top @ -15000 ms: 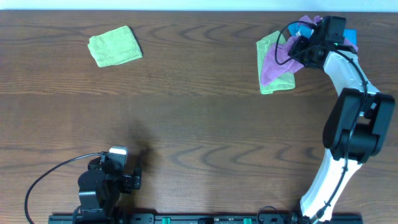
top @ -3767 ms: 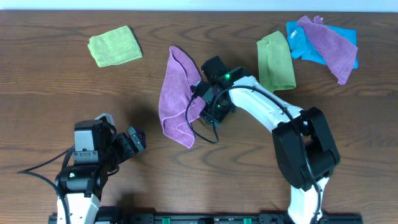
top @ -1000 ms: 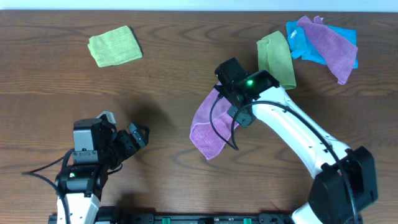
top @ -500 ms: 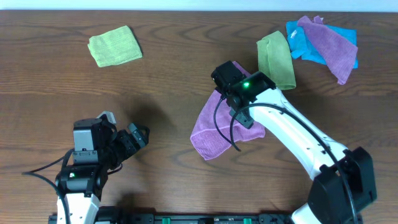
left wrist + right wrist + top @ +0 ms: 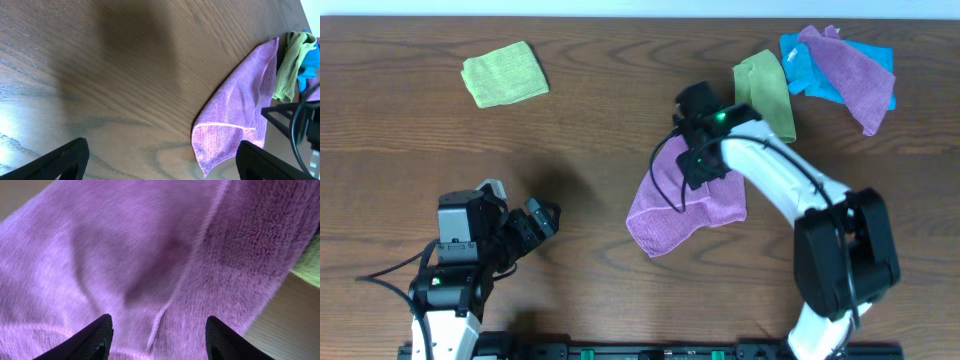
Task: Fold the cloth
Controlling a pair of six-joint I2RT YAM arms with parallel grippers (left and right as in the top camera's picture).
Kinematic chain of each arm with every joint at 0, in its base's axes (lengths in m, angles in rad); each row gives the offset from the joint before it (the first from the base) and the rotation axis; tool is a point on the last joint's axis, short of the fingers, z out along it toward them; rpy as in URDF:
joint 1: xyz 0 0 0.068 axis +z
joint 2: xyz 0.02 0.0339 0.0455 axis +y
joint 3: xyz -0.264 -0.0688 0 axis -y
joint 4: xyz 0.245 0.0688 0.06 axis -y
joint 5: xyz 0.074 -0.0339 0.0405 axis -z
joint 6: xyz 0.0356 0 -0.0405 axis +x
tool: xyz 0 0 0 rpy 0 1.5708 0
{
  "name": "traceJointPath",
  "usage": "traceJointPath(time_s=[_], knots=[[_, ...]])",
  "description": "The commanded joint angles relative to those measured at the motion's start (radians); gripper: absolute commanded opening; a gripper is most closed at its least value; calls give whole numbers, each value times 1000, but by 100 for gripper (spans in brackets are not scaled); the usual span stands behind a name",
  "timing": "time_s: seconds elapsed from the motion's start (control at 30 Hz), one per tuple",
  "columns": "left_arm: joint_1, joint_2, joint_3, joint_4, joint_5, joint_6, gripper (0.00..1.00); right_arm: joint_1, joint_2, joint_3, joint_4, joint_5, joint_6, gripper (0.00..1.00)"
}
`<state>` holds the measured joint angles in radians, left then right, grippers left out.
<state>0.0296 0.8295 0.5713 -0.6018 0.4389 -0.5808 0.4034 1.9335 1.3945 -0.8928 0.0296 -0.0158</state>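
A purple cloth [image 5: 678, 208] lies loosely spread on the wooden table near the middle, with a fold ridge and a pointed lower corner. My right gripper [image 5: 696, 165] hovers over its upper end, open, with nothing between the fingers. In the right wrist view the cloth [image 5: 150, 255] fills the frame just beyond the right gripper [image 5: 160, 340]. My left gripper [image 5: 535, 222] stands open at the lower left, well apart from the cloth. In the left wrist view the cloth [image 5: 240, 120] lies ahead to the right of the left gripper [image 5: 165, 165].
A folded green cloth [image 5: 505, 73] lies at the back left. At the back right are another green cloth [image 5: 765, 100], a blue cloth [image 5: 820, 70] and a second purple cloth [image 5: 850, 65]. The green cloth [image 5: 310, 265] shows beside the purple one.
My right gripper has opened and let go of the purple cloth, which has settled wider on the table. The right wrist moved left and toward the near side of the table. The left arm has moved a little.
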Motion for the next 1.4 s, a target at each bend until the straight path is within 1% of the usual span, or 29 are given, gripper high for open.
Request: traceJointPath(time_s=[0.0,0.23,0.63,0.87,1.07,1.37], knots=[[-5,1,22,-3,6,-10,95,-68,16,-3,35,-176,69,59],[-5,1,22,-3,3,-11,95,-139,46,-3,80,-322,68,61],[-5,1,22,-2,0,-11,95,-145,109,-3,105,-365,67,61],[-5,1,22,-2,0,-11,95,-145,115,-3,119,-379,68,57],[-5,1,22,-2,-1,-11,95,-145,116,-4,119,-389,66,51],[-5,1,22,-2,-1,-11,95,-145,116,-15,120,-415,60,50]])
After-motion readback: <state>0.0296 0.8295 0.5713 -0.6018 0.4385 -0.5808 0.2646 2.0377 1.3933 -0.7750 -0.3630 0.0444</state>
